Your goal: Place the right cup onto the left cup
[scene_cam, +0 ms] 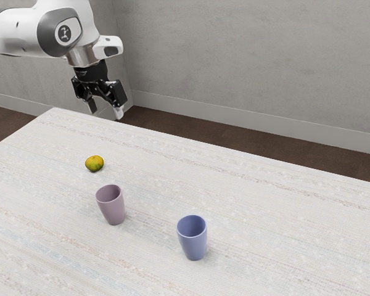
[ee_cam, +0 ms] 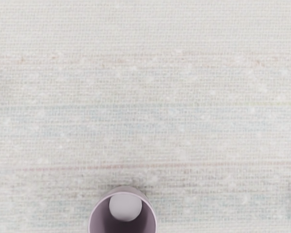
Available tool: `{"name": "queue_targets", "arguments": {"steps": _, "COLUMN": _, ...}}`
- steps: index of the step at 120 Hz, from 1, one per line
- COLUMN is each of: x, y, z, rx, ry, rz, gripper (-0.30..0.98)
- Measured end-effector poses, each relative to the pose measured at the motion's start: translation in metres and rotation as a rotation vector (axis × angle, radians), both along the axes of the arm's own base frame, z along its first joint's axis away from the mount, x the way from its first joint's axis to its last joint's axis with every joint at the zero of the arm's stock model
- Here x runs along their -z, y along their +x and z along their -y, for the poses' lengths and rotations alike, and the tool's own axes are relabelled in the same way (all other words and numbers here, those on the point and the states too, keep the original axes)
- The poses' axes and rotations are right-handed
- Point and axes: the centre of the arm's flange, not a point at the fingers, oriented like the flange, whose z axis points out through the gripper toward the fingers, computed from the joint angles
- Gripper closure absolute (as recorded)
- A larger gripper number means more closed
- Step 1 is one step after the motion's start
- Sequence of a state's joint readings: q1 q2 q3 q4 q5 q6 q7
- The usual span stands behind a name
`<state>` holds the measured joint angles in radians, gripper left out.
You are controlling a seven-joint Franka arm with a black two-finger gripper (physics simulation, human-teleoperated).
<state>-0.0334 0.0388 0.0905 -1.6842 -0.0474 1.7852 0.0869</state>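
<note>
Gripper (scene_cam: 106, 113) raised at exterior view's far left, jaws spread open. Purple cup (scene_cam: 111, 206) upright on table (scene_cam: 271, 203), toward exterior view's left. Blue cup (scene_cam: 193, 239) upright too, nearer, farther toward exterior view's right; cups apart. Fruit (scene_cam: 94, 163) just beyond purple cup. My wrist view looks down into purple cup.

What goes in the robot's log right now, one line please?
jaws: open, empty; mauve cup: upright; blue cup: upright; cups: apart, unstacked; fruit: on table
</note>
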Motion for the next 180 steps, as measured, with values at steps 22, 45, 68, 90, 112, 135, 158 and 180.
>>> {"name": "queue_targets", "arguments": {"steps": 22, "x": 0.0, "y": 0.002, "z": 0.001, "rx": -0.001, "ry": 0.0, "rz": 0.005, "gripper": 0.0}}
{"name": "queue_targets", "arguments": {"steps": 45, "x": 0.013, "y": 0.002, "z": 0.017, "rx": 0.02, "ry": -0.014, "rz": -0.017, "gripper": 0.0}}
{"name": "queue_targets", "arguments": {"steps": 68, "x": 0.053, "y": -0.018, "z": 0.085, "rx": 0.116, "ry": -0.032, "rz": -0.098, "gripper": 0.0}}
{"name": "queue_targets", "arguments": {"steps": 90, "x": 0.102, "y": -0.04, "z": 0.154, "rx": 0.189, "ry": -0.025, "rz": -0.134, "gripper": 0.0}}
{"name": "queue_targets", "arguments": {"steps": 112, "x": 0.154, "y": -0.052, "z": 0.196, "rx": 0.216, "ry": -0.028, "rz": -0.143, "gripper": 0.0}}
{"name": "queue_targets", "arguments": {"steps": 135, "x": 0.174, "y": -0.032, "z": 0.14, "rx": 0.075, "ry": -0.044, "rz": -0.114, "gripper": 0.0}}
{"name": "queue_targets", "arguments": {"steps": 158, "x": 0.193, "y": -0.048, "z": 0.185, "rx": 0.134, "ry": -0.045, "rz": -0.097, "gripper": 0.0}}
{"name": "queue_targets", "arguments": {"steps": 180, "x": 0.219, "y": -0.043, "z": 0.195, "rx": 0.13, "ry": -0.052, "rz": -0.102, "gripper": 0.0}}
